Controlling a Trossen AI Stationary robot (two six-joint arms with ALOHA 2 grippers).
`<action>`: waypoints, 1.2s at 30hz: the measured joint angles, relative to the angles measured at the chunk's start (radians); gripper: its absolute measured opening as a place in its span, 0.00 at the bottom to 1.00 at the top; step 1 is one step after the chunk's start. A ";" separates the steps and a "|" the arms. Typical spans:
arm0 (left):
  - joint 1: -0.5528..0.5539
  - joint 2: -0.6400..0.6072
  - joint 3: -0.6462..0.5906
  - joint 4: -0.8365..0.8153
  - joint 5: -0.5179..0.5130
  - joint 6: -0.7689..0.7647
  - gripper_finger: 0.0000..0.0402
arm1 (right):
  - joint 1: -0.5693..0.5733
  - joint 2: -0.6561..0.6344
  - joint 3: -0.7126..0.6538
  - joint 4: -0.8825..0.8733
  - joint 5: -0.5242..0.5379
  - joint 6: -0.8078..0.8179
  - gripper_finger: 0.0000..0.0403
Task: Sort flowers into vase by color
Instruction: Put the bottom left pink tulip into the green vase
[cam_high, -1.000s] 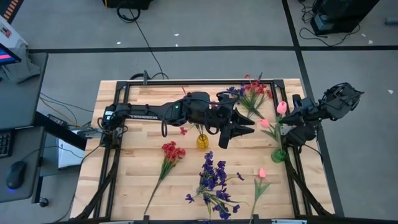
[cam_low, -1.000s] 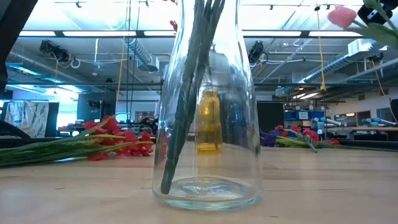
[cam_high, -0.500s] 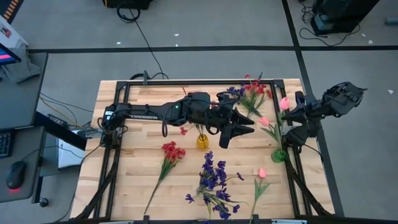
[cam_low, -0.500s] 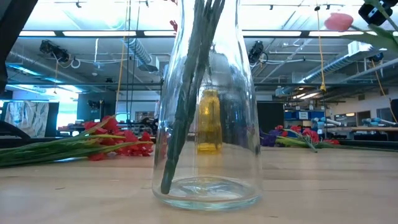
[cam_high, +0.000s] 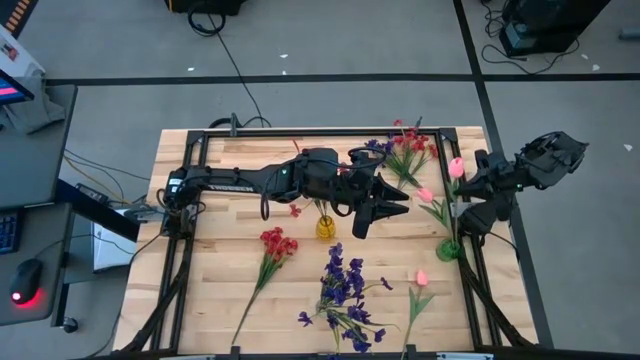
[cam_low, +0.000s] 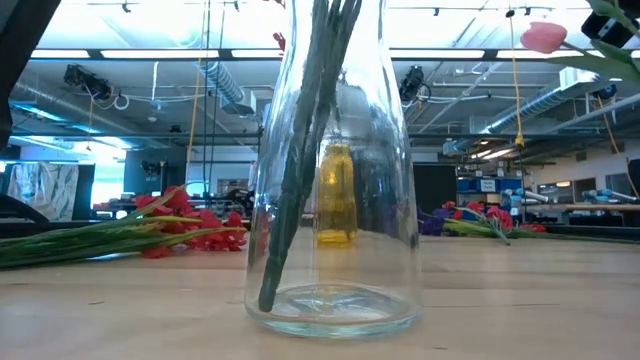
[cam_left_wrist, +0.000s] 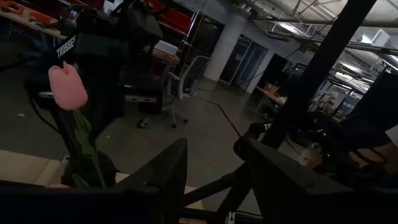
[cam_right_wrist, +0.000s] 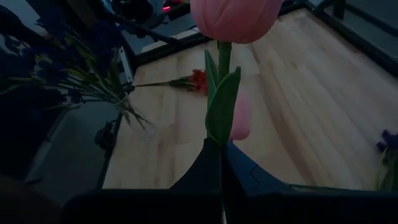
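right gripper (cam_high: 478, 180) is at the right edge of the table (cam_high: 220, 280), fingers pressed together on the stem of a pink tulip (cam_high: 456, 167). the right wrist view shows the stem running straight up out of the closed fingers with a leaf wrapped round it, bud at the top. the tulip is lifted clear of the table, bud pointing up.

i read this as the carry step: pink flower picked, not yet in a vase. the green vase (cam_high: 449, 249) sits just below the gripper at the table's right edge and already has one pink tulip (cam_high: 426, 196) leaning out of it, so that looks like the pink target.

next move as i see it: swing the stem end over the green vase mouth, keep the flower upright, lower, release. the mouth looks narrow and the stem is thin and probably floppy, so alignment matters.

left gripper (cam_high: 372, 205) hangs over the table centre near the yellow vase (cam_high: 326, 226), fingers spread, nothing between them in the left wrist view.

left on the table: a red sprig (cam_high: 274, 246), a purple bunch (cam_high: 343, 288), another pink tulip (cam_high: 420, 280), and a mixed red and purple pile (cam_high: 405, 150) at the far side. the clear vase (cam_low: 335, 200) up close in the low view holds green stems.
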 joint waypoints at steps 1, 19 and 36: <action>0.000 0.000 0.000 0.000 0.000 0.000 0.42 | 0.000 0.000 0.000 0.000 -0.004 0.003 0.00; 0.000 0.002 0.000 -0.059 -0.013 0.003 0.42 | 0.000 0.000 -0.022 0.006 -0.002 0.022 0.00; 0.000 0.002 0.000 -0.070 -0.015 0.003 0.42 | 0.000 0.000 -0.066 0.064 -0.021 -0.051 0.01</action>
